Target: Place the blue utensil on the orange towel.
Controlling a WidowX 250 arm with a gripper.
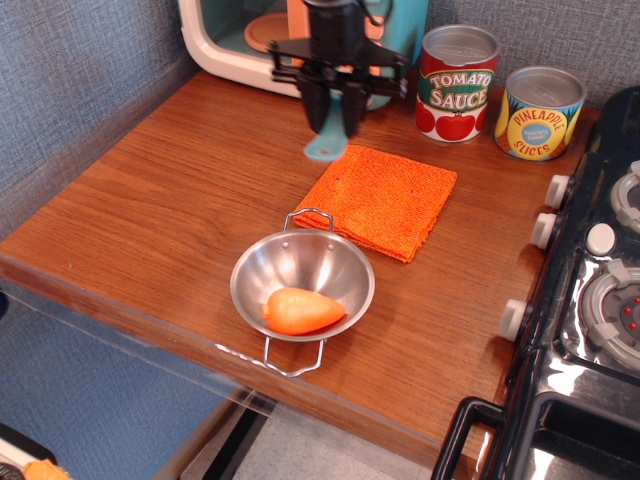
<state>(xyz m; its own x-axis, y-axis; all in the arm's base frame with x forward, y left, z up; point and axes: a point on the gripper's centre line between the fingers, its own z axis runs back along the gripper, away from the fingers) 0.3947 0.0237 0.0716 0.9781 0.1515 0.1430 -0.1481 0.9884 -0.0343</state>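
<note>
Teal blue utensil (328, 140), pinched in the gripper (333, 105), hangs at the orange towel (380, 199) corner; early release risks landing on tabletop (170, 215).

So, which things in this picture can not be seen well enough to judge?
- Blue utensil: the pincer covers its upper part, so its top end does not show.
- Utensil height over the orange towel: one view only, so the exact gap cannot be told.
- Microwave: cut off by the top edge, partly behind the arm.
- Stove: cut off at the right edge.
</note>
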